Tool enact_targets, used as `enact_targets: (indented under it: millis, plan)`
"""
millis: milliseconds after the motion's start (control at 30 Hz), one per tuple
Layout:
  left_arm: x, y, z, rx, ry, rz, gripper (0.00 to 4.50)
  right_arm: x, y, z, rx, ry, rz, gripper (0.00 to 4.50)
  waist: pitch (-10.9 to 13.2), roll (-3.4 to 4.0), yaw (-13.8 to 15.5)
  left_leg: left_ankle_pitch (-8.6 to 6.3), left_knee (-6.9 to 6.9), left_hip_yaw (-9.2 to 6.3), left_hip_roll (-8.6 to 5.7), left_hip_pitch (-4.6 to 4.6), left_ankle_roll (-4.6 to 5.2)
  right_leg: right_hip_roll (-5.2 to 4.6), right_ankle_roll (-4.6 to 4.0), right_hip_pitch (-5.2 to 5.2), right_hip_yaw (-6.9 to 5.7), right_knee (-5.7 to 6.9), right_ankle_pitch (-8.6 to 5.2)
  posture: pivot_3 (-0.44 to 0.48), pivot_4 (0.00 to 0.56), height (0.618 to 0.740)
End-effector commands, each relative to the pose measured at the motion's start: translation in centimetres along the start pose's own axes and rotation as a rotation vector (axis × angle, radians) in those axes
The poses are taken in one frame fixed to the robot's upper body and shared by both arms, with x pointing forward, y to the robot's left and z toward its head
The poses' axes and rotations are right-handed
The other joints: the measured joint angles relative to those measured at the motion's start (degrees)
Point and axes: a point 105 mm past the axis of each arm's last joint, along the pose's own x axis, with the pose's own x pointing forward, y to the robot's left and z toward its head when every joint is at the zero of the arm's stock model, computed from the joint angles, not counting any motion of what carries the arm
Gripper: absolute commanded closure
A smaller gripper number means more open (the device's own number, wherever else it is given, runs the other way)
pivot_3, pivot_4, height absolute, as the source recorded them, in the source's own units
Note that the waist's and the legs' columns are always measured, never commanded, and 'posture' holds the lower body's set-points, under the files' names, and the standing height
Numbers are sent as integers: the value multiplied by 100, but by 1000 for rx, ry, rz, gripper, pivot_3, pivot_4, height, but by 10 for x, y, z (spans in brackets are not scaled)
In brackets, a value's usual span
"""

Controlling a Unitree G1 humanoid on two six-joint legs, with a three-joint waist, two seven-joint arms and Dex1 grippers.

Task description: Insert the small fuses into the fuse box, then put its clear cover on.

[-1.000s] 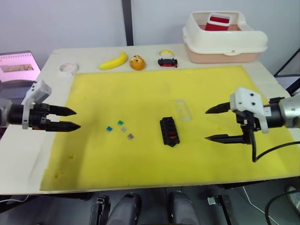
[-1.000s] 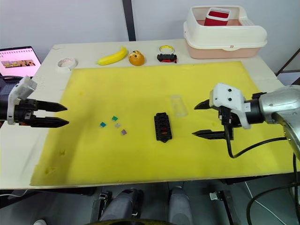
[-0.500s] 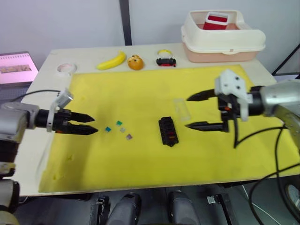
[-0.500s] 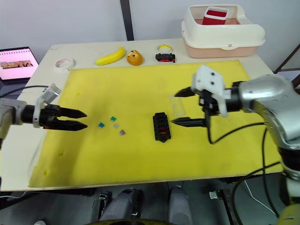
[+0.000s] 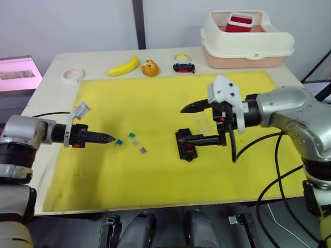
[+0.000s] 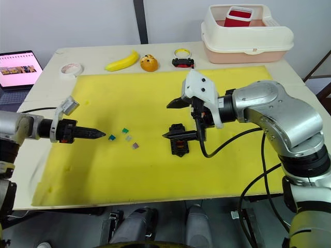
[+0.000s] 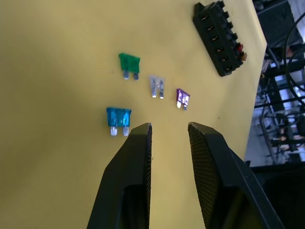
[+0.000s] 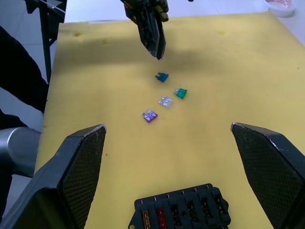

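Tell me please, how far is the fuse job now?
Done: an orange and a red fuse already sit in the fuse box.

In hand: the left gripper, fingers slightly apart, points at the teal fuse; the right gripper hangs wide open over the box.

Left: the teal, green, grey and purple fuses lie loose on the yellow mat; the clear cover is not on.

Four small fuses (image 5: 131,141) are clustered on the mat (image 5: 155,98), left of the fuse box (image 5: 186,145) at its centre. The clear cover (image 5: 202,122) lies just behind and right of the box. Behind the mat, a banana (image 5: 124,67), toy car (image 5: 184,67) and tub (image 5: 247,41) are lined along the table's far edge.
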Motion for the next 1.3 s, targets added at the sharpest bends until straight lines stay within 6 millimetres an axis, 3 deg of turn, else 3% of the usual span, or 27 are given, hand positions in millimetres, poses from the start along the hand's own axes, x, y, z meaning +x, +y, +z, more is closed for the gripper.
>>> enact_targets:
  millis: [33,833,1300]
  plan:
    - [-1,-5,1,-23,-9,-29,2904,-1,3,12,-64,-13,-6,0,0,0,1,0,0,0,0,0,0,0,0,0,0,0,0,0,150,740]
    - [16,27,-12,-240,-53,26,2904,2,1,11,-85,12,-17,0,-1,-1,18,0,4,1,-2,0,0,-1,0,1,0,3,0,0,150,740]
    - [12,46,-3,-274,-159,89,2904,2,3,11,-89,10,-11,0,-3,-2,27,8,6,-4,-3,4,-13,-1,0,1,0,26,0,0,150,740]
